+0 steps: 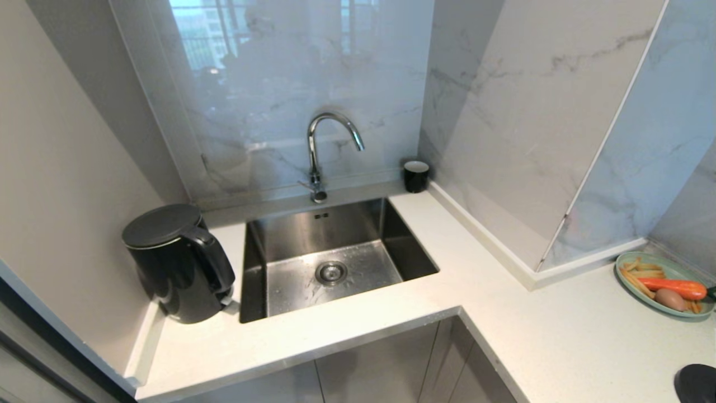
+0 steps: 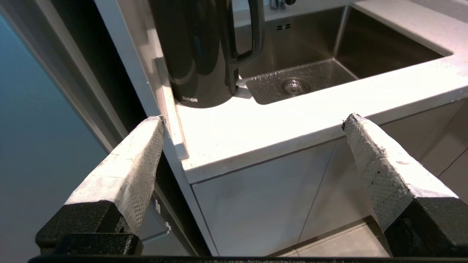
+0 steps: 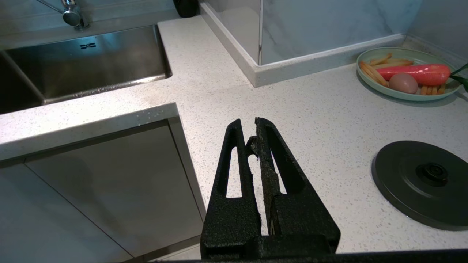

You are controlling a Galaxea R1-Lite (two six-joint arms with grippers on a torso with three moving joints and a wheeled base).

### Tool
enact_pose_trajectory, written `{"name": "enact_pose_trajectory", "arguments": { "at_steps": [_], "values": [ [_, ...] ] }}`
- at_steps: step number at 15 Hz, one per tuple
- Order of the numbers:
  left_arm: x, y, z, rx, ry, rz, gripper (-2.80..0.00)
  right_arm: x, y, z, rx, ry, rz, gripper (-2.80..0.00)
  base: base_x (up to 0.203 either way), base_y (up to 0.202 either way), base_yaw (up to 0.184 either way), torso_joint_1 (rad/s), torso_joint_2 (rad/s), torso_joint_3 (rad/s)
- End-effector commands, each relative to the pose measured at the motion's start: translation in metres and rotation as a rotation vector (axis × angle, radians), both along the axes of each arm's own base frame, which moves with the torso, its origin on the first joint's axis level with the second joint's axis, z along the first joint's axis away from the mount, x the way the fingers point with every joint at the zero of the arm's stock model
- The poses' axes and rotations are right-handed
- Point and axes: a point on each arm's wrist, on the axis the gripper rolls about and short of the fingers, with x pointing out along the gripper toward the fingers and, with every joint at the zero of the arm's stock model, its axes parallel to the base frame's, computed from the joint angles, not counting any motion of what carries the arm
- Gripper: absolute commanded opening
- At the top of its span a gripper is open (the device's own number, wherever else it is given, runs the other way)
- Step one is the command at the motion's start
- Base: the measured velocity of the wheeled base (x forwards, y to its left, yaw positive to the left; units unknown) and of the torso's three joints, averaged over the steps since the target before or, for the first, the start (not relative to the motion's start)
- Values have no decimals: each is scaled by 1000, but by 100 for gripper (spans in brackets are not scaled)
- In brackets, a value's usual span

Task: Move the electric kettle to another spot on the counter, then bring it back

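Rigid, glossy, likely slippery electric kettle [image 1: 173,263] on worktop [image 1: 347,336]; best grasped by its loop handle [image 1: 215,260]; left hand [image 2: 254,122] released, right hand [image 3: 250,128] clenched empty.

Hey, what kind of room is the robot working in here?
Most likely a home kitchen corner: a steel sink with a curved tap set into a white counter, a black electric kettle beside it, and a plate of food.

The counter [image 1: 503,313] wraps round a corner, with the sink [image 1: 330,263] set into it. Left of the sink stands the electric kettle [image 1: 176,263]; behind-right a black cup [image 1: 415,176]; far right a green plate [image 1: 632,280] and round black base [image 3: 420,184].
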Motion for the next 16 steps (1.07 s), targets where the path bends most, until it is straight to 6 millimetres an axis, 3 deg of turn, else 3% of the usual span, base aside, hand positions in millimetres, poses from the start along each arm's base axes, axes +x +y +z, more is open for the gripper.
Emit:
{"name": "enact_pose_trajectory", "arguments": {
  "at_steps": [1, 16],
  "values": [
    [0, 0, 0, -4, 4, -1, 0, 0, 0, 0, 1, 0, 2, -280, 0, 0, 0, 0, 0, 0],
    [1, 1, 0, -57, -8, 41, 0, 0, 0, 0, -5, 0, 2, -280, 0, 0, 0, 0, 0, 0]
  ]
}}
